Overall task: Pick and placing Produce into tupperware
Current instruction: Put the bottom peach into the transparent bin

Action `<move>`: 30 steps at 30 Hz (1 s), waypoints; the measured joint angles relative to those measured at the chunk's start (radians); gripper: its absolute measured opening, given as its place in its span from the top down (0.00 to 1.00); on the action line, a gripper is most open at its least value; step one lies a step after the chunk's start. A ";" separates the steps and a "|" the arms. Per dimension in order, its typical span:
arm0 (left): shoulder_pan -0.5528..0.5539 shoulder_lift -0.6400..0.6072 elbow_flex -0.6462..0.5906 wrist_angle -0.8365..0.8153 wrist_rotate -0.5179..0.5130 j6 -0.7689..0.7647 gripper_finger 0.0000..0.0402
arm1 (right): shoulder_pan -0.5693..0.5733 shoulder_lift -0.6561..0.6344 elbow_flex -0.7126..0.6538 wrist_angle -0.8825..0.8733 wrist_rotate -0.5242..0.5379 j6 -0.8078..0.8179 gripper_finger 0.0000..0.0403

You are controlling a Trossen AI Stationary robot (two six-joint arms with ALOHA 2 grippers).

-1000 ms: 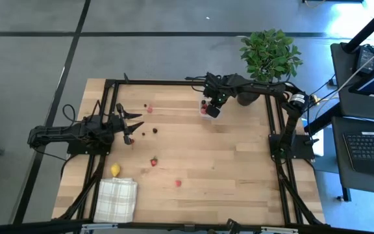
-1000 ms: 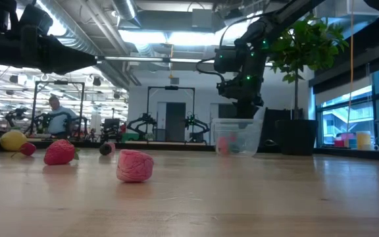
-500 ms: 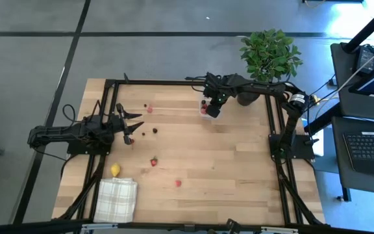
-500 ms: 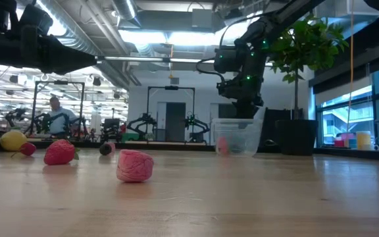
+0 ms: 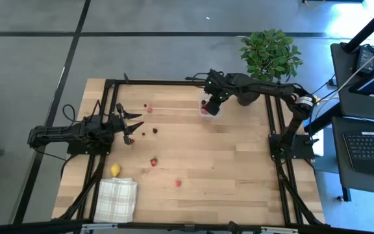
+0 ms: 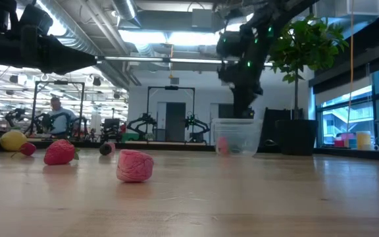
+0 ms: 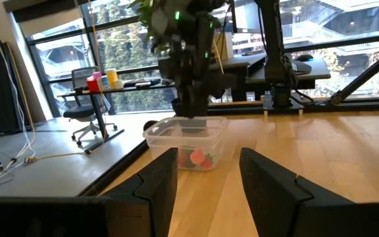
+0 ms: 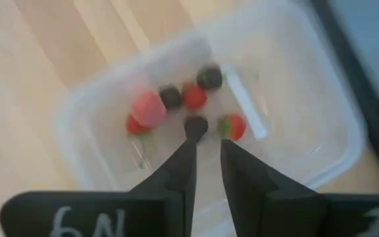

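The clear tupperware [image 8: 295, 99] stands at the table's far side, right of the middle [image 5: 208, 111]. In it lie red strawberry pieces, a pink piece [image 8: 149, 107] and dark berries [image 8: 195, 124]. My right gripper [image 8: 206, 150] hangs just above it [image 6: 241, 110], pointing steeply down, its fingers a little apart with nothing between them. More produce lies loose on the table: a lemon [image 5: 115, 170], a strawberry [image 5: 153, 161], a red piece [image 5: 178, 183] and dark berries [image 5: 155, 130]. At the table's left, my left gripper [image 5: 132, 127] waits, open and level.
A potted green plant [image 5: 269, 55] stands on the table near its far right corner, close to my right arm. A white checked cloth [image 5: 117, 199] lies at the near left. A black frame rail [image 5: 174, 83] runs along the far edge. The middle of the table is bare wood.
My right gripper has gone up out of the tupperware and now hangs above its rim. The tupperware has stayed in place.
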 joint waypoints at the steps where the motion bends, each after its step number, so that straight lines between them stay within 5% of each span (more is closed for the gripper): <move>1: 0.000 0.000 0.000 0.000 0.000 0.000 0.61 | 0.007 -0.018 0.003 0.013 0.000 -0.001 0.82; 16: 0.000 0.000 0.000 0.000 0.000 0.000 0.61 | 0.292 -0.112 -0.033 0.317 -0.200 -0.125 0.82; 30: 0.000 0.000 0.000 0.000 0.000 0.000 0.61 | 0.576 -0.111 -0.486 1.188 -0.293 -0.132 0.82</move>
